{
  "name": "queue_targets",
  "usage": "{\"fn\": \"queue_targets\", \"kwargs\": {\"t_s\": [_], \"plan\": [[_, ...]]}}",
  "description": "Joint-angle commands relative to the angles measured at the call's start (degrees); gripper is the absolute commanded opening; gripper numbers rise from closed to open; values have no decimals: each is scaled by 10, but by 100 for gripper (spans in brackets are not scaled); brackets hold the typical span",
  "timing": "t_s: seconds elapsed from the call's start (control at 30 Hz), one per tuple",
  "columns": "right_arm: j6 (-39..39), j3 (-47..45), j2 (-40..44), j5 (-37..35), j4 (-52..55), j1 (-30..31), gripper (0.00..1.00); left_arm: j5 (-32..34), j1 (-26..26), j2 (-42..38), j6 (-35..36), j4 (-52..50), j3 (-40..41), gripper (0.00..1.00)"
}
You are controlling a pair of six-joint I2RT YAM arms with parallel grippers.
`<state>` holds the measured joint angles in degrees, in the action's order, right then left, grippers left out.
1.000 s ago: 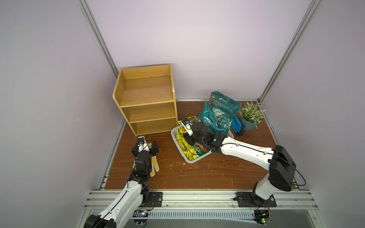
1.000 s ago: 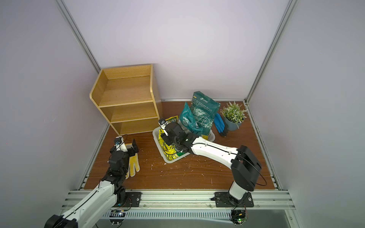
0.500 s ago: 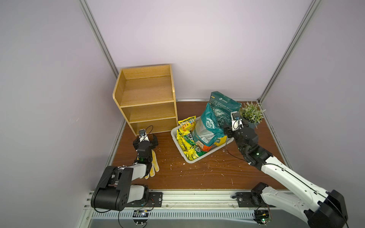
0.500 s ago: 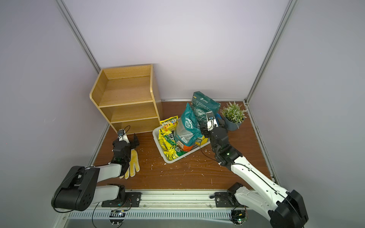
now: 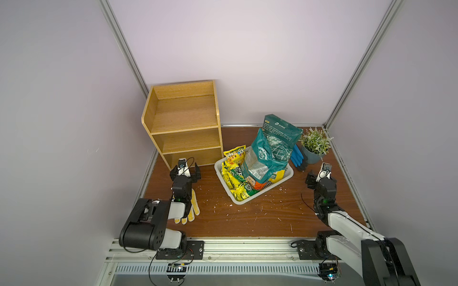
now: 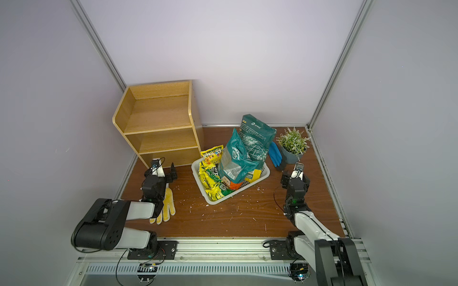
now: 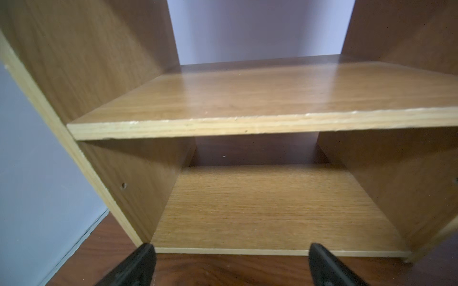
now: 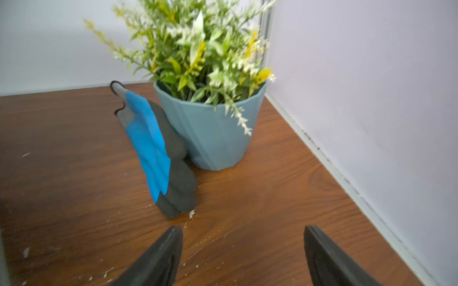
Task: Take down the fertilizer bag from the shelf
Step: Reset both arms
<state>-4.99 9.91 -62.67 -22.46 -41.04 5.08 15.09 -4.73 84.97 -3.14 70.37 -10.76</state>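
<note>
The teal-and-silver foil fertilizer bag (image 5: pixel 262 161) (image 6: pixel 235 161) with a cartoon face near its bottom sat in the white perforated plastic basket (image 5: pixel 238 201) (image 6: pixel 215 202). It was propped on a heap of yellow printed packets (image 5: pixel 234 178) and tilted back toward a taller dark-teal bag (image 5: pixel 280 131) (image 6: pixel 257 131) standing in the basket. The bag was off the light-wood three-tier shelf (image 5: pixel 183 118) (image 6: pixel 158 118) (image 7: pixel 247 99) and beside it on the brown wooden tabletop (image 5: pixel 247 218). Neither arm had hold of it. The left gripper (image 5: pixel 185 171) (image 6: pixel 161 173) (image 7: pixel 230 250) hung low in front of the shelf's bottom tier with its jaws spread wide and nothing between them. From there the fertilizer bag lay well off to that gripper's right, across a stretch of table. The wrist view showed only the shelf boards ahead of the black fingertips (image 7: pixel 146 250). The right gripper (image 5: pixel 321 177) (image 6: pixel 295 178) (image 8: pixel 243 230) was also parted wide and held nothing. It faced the blue-grey faceted pot of green artificial sprigs (image 5: pixel 314 146) (image 8: pixel 210 128) and the blue-and-grey work glove (image 5: pixel 296 156) (image 8: pixel 148 138) propped against that pot. The bag was to its left, near but apart – the basket's corner lay between them in both top views. A white knit glove with yellow dots (image 5: pixel 193 208) (image 6: pixel 168 205) lay flat partly under the left arm – its fingers pointed toward the rail.
</note>
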Motion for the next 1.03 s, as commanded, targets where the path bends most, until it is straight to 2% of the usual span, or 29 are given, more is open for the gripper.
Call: {"fn": "queue_targets", "kwargs": {"t_s": [0.0,0.1,0.17,0.23,0.27,0.3,0.33,0.37,0.47,0.57,1.0], "plan": [[9,5,-77,97,-194,-3,84,33,9,40,2,77,2,99],[61,16,-160,128,-273,-3,86,28,10,32,3,85,13,99],[66,21,-198,145,-292,-6,87,19,10,35,7,86,10,99],[73,-2,-271,157,-425,-6,89,8,9,38,13,86,8,99],[70,0,-257,155,-401,-7,89,6,9,38,15,85,7,99],[68,18,-231,154,-316,-9,90,6,8,38,15,86,7,99],[70,19,-243,164,-334,-10,92,6,8,39,15,86,7,99],[74,15,-260,175,-369,-11,99,6,8,39,15,86,7,99],[74,36,-241,172,-298,-10,99,6,8,38,15,86,7,99],[71,25,-253,169,-341,-10,99,7,7,38,16,86,8,99],[65,35,-247,185,-309,-20,99,6,7,43,18,85,4,99]]}}
